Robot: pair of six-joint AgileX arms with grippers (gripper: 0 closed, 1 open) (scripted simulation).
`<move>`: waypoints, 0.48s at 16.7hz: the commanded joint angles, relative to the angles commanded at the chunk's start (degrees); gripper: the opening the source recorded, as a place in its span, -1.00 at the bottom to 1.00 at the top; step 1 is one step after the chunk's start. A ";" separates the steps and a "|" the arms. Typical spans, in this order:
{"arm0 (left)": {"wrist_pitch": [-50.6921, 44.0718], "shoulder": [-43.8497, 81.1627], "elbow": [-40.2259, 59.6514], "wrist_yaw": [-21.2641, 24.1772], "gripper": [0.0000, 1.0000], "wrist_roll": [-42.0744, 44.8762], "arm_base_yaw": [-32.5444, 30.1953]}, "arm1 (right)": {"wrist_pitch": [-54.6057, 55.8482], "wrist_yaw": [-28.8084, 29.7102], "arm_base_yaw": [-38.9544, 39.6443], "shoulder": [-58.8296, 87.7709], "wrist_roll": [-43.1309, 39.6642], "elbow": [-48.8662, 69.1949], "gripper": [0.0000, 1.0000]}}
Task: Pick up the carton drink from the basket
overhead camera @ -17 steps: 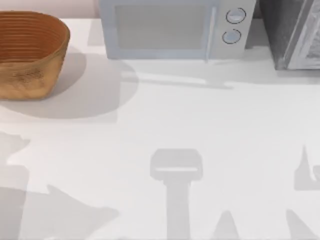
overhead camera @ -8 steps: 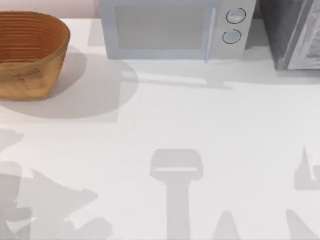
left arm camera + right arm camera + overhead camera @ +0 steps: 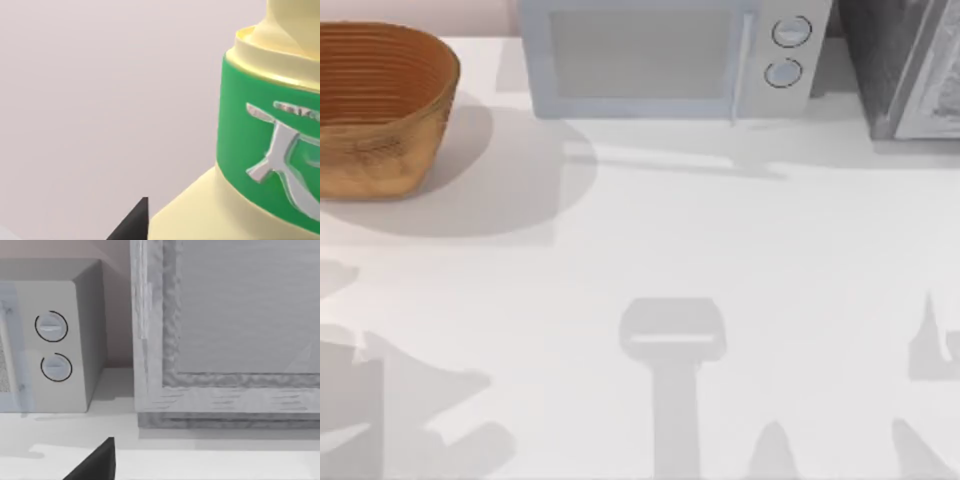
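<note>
- A white table [image 3: 740,230] runs across the top view, with a pale wall behind it along the upper edge of the frame.
- At the upper left of the frame stands the basket [image 3: 380,160], cut by the left edge. Its ribbed inner wall is bare where it is in frame.
- At the lower left, arm shadows fall across the table. That is the side the left arm works on.
- In the left wrist view, the carton drink [image 3: 260,145] is pale yellow with a green band bearing a silvery mark. It touches a dark wedge of the left gripper [image 3: 136,226], with plain wall behind it.
- From this I judge that the carton is already out of the basket and lifted at the left gripper, which is by far the nearer one.
- I cannot tell whether that gripper is clamped on the carton.
- The band curves around the carton, and its long axis looks upright to that camera.
- At upper centre sits a white microwave [image 3: 640,60] with two round knobs.
- At the upper right is a grey cabinet [image 3: 900,70].
- The right gripper [image 3: 95,465] faces the microwave and the cabinet, well apart from the basket and apparently idle. Whether it is open or closed I cannot tell.
</note>
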 joint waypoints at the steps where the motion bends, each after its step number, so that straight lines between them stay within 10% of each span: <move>1: 0.00 0.00 0.00 0.00 -1.00 0.00 0.00 | 0.00 0.00 0.00 0.00 0.00 0.00 1.00; 3: 0.00 0.00 0.00 0.00 -1.00 0.00 0.00 | 0.00 0.00 0.00 0.00 0.00 0.00 1.00; 8: 0.00 0.00 0.00 0.00 -0.25 0.00 0.00 | 0.00 0.00 0.00 0.00 0.00 0.00 1.00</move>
